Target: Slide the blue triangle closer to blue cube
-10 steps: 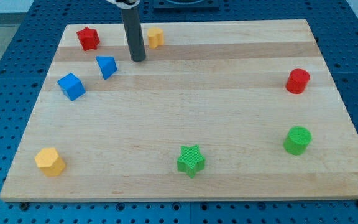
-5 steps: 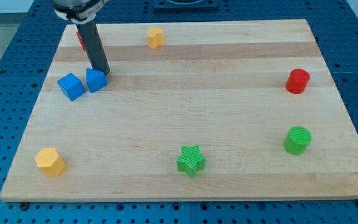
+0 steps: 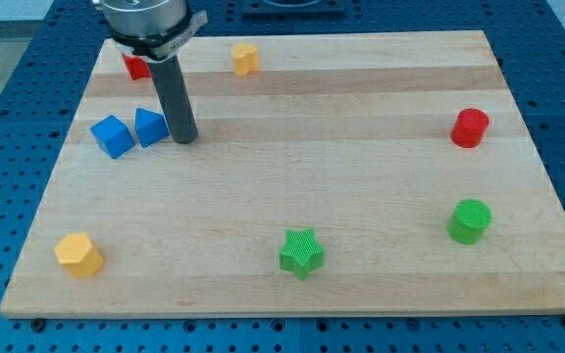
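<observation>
Rod and blocks sit on a pale wooden surface [image 3: 292, 176] that rests on a blue perforated bench [image 3: 8, 118]. My arm carries no claw, so nothing is gripped; it ends in 1 straight dark rod. My tip [image 3: 184, 139] stands on the wood at the view's upper left, just to the right of the small blue plastic triangle [image 3: 150, 127] and touching it or nearly so; I cannot tell which. The blue triangle lies right beside the blue plastic cube [image 3: 113, 135], which is on its left, and their near edges appear to meet.

Behind the rod, near the view's top left corner, a red block [image 3: 133, 68] shows only in part, so I cannot make out its shape. A small yellow-orange block [image 3: 245, 59], heart-shaped, sits near the top edge to the right of the rod.

On the view's right side, a red plastic cylinder [image 3: 470, 127] stands near the edge, with a green plastic cylinder [image 3: 470, 221] below it. A green plastic star [image 3: 301, 252] lies near the bottom centre. A second yellow-orange block [image 3: 77, 254], roughly hexagonal, sits at the bottom left, well apart from the 2 blue pieces.
</observation>
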